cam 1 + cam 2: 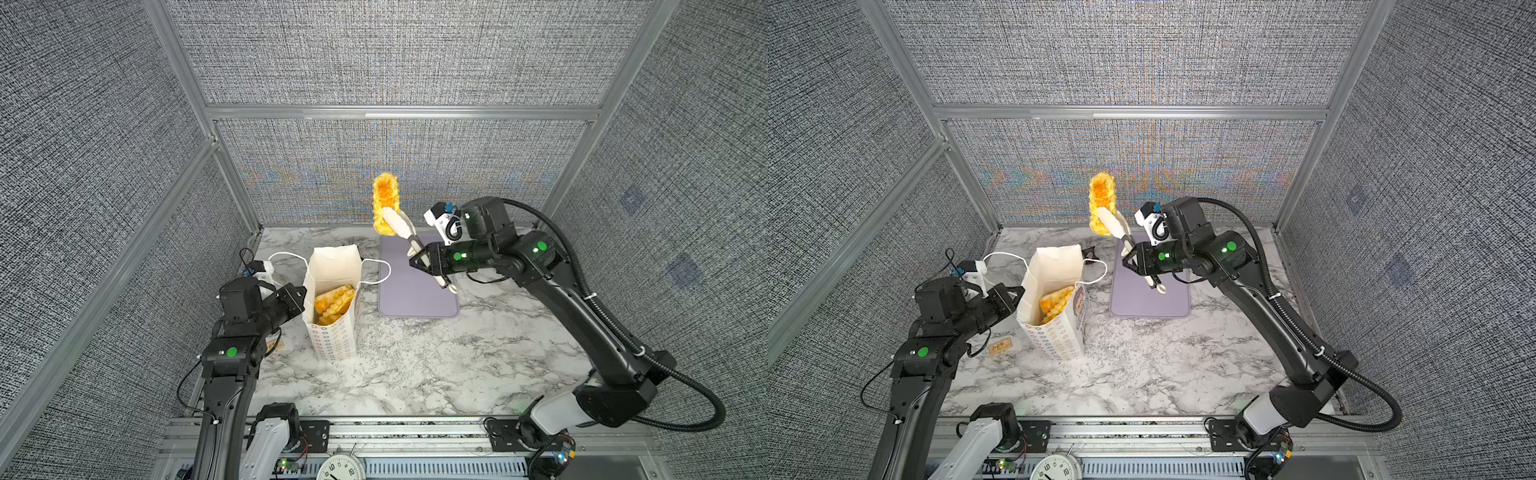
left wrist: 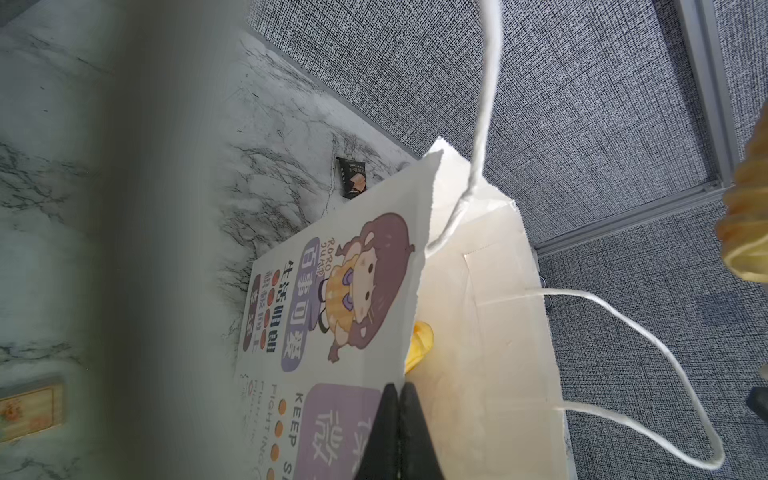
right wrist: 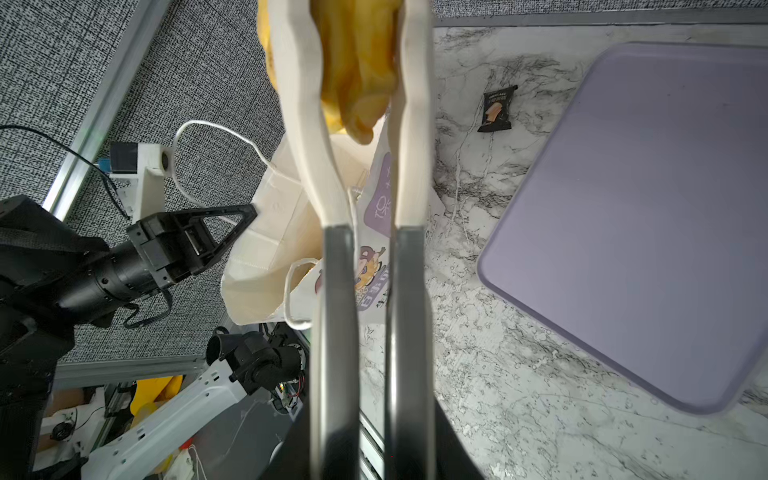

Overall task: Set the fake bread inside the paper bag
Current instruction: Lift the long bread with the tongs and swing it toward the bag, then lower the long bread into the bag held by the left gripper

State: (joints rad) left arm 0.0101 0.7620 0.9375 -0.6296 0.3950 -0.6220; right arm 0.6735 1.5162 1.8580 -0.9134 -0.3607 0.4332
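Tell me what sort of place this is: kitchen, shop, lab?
Probably a lab robot test cell, not a kitchen: grey fabric walls on an aluminium frame, a left arm and right arm mounted on a rail, and a clock facing the camera.

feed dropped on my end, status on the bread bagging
Left gripper shut on paper bag rim. Right gripper shut on tongs, loaf pinched aloft, not yet bagged. Bag mouth unobstructed, bread inside.

Left end effector (image 1: 302, 296) pinched closed, arm low; right end effector (image 1: 417, 262) clamped (arm raised, reaching centre)
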